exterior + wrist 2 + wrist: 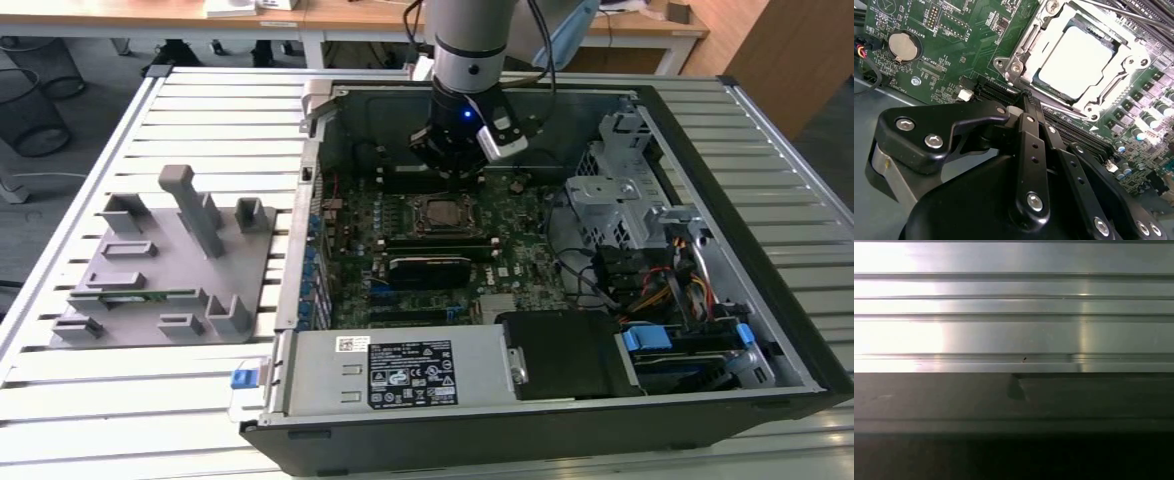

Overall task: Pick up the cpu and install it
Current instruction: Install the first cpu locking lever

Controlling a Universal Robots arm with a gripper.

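Slatted metal table (160, 100) under bright, even light. Wooden desks (347, 18) along the 12 o'clock edge. Black wire wastebasket (30, 110) on grey floor (100, 95) at 10 o'clock. Wood-panelled wall (787, 50) at 2 o'clock.

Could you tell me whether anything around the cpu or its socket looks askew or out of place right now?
Nothing stands out. The cpu lies flat and square inside the socket frame on the motherboard, with no corner visibly lifted. The gripper is close above the board, next to the socket.
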